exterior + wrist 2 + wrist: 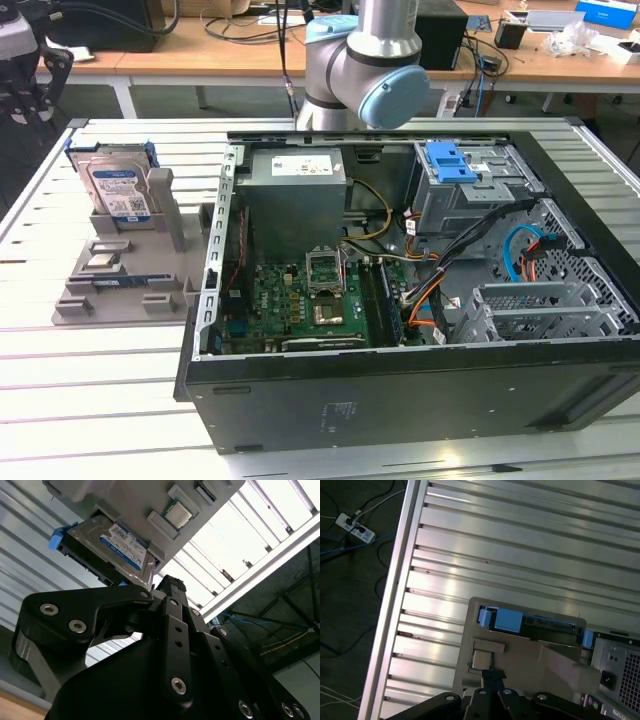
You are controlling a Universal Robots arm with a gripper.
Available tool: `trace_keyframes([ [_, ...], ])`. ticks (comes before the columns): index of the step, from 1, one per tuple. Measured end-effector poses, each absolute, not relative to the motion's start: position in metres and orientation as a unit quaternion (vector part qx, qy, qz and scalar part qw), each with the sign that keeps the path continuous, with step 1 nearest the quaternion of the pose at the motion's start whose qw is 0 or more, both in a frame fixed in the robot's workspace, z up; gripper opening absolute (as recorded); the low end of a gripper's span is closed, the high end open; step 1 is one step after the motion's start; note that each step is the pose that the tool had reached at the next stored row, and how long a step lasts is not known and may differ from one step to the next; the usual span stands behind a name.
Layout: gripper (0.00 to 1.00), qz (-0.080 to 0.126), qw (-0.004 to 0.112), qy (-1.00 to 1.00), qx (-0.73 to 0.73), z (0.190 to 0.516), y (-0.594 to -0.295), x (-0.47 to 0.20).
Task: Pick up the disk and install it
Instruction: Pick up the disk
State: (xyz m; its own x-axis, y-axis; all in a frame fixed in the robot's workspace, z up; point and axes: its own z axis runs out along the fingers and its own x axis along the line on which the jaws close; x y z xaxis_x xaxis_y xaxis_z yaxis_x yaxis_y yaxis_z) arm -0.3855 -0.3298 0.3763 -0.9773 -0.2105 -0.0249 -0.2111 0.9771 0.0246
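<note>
Pincer up close, hovering over disk, can't tell clenched or released. Disk upright in grey holder on table, beside open case; edge up, guessing for easy grab.

The air above the disk is open, so it can be reached from the top. The grey holder hugs its lower part. A grey post stands just beside it, on the exterior view's right. The bare desk around the holder is open too. Inside the computer case, wires cross the middle. A metal cage with a blue latch fills one corner. The robot arm stands behind the case.
</note>
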Motion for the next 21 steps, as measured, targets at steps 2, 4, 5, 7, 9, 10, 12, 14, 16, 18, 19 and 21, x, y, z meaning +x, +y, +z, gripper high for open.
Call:
trace_keyframes([
  [2,0.11,0.014,0.011,0.993,-0.119,0.3763,-0.3298,-0.3855],
  [4,0.11,0.014,0.011,0.991,-0.132,0.3763,-0.3298,-0.3855],
  [5,0.11,0.014,0.011,0.990,-0.141,0.3763,-0.3298,-0.3855],
  [7,0.11,0.014,0.010,0.988,-0.151,0.3763,-0.3298,-0.3855],
  [9,0.11,0.014,0.010,0.985,-0.173,0.3763,-0.3298,-0.3855],
  [10,0.11,0.014,0.010,0.983,-0.182,0.3763,-0.3298,-0.3855],
  [12,0.11,0.014,0.010,0.981,-0.193,0.3763,-0.3298,-0.3855],
  [14,0.11,0.015,0.010,0.977,-0.211,0.3763,-0.3298,-0.3855],
  [16,0.11,0.015,0.009,0.975,-0.221,0.3763,-0.3298,-0.3855],
  [18,0.11,0.015,0.009,0.973,-0.232,0.3763,-0.3298,-0.3855],
  [19,0.11,0.015,0.009,0.971,-0.239,0.3763,-0.3298,-0.3855],
  [21,0.11,0.015,0.009,0.967,-0.255,0.3763,-0.3298,-0.3855],
])
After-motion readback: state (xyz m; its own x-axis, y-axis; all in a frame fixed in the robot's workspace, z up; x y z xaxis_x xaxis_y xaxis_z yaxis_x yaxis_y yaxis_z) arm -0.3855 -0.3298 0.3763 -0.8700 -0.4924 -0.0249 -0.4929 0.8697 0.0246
